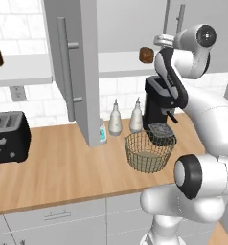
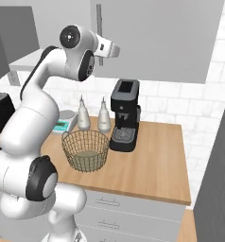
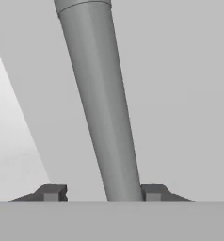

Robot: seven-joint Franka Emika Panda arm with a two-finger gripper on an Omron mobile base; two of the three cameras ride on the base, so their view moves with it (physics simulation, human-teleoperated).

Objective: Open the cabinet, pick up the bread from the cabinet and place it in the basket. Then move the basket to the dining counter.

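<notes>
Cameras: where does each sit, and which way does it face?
Left base view: behind the arm, to its left, facing forward and down at the basket and bread; arm rises at lower right.
Right base view: behind-right, same facing; arm at lower left.
Hand view: on the hand, looking along the gripper at a cabinet handle between its tips.
Both base views share the basket and coffee machine.
</notes>
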